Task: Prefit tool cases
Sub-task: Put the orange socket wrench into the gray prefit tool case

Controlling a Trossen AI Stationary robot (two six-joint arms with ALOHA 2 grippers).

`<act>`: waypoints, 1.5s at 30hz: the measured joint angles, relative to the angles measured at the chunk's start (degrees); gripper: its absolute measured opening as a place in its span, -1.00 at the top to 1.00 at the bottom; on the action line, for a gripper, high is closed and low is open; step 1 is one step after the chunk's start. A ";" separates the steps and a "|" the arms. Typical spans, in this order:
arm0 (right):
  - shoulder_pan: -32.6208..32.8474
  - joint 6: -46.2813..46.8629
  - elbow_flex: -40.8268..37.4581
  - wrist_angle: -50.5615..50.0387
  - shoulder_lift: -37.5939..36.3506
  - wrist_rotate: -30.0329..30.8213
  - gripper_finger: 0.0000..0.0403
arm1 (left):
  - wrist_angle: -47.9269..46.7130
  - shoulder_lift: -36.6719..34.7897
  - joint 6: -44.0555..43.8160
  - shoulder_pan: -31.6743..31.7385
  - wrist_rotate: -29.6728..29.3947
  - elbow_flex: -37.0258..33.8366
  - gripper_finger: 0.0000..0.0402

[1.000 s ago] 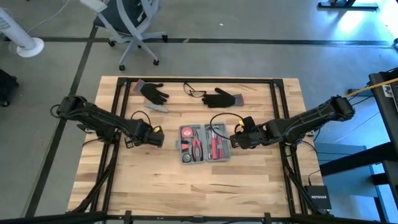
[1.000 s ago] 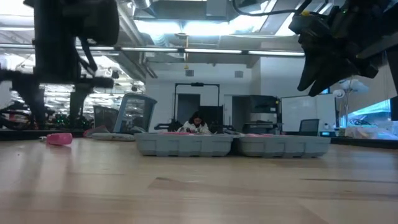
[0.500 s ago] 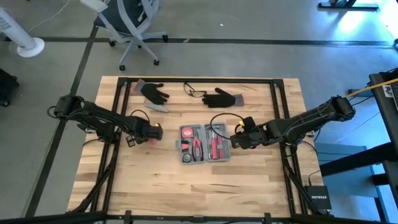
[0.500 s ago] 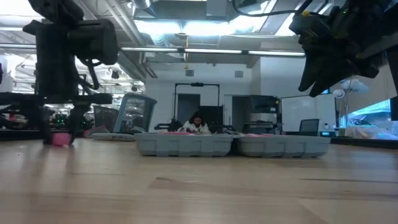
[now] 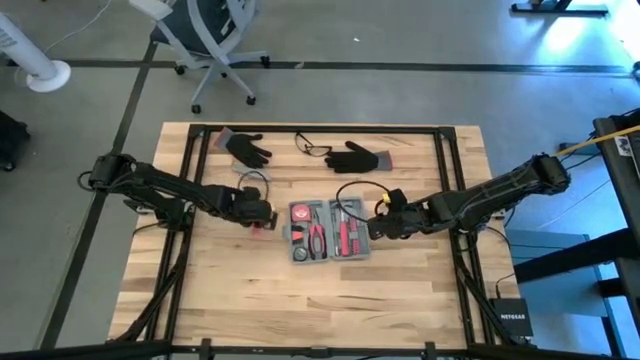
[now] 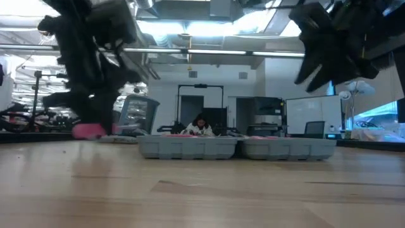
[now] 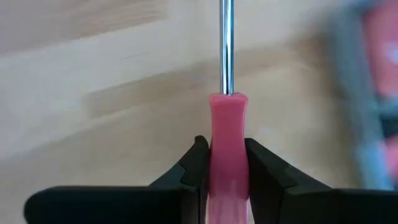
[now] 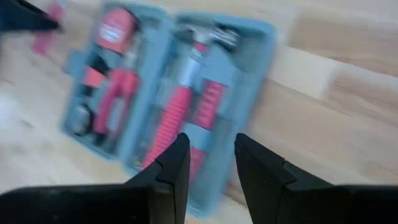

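High view: tool case point(image 5: 327, 230) between claws.

left gripper point(image 7: 227, 168) clamped on pink screwdriver handle point(image 7: 227, 146), fingers point(image 7: 194, 163) touching both sides; steel shaft point(image 7: 226, 43) pointed away over the wooden table point(image 7: 93, 74); blurred tool case point(image 7: 373, 93) at frame edge

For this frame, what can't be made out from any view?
- Screwdriver tip: cut off by the left wrist view's edge; too small from above.
- Fine detail on the tools in the open tool case: blurred in the right wrist view, hidden behind the case wall in the low view.
- Left hand contact with the table: not visible.
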 joint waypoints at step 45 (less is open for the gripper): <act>-16.76 -32.11 16.17 61.92 19.74 -19.89 0.40 | 43.53 -19.98 26.61 -1.77 -3.05 1.68 0.68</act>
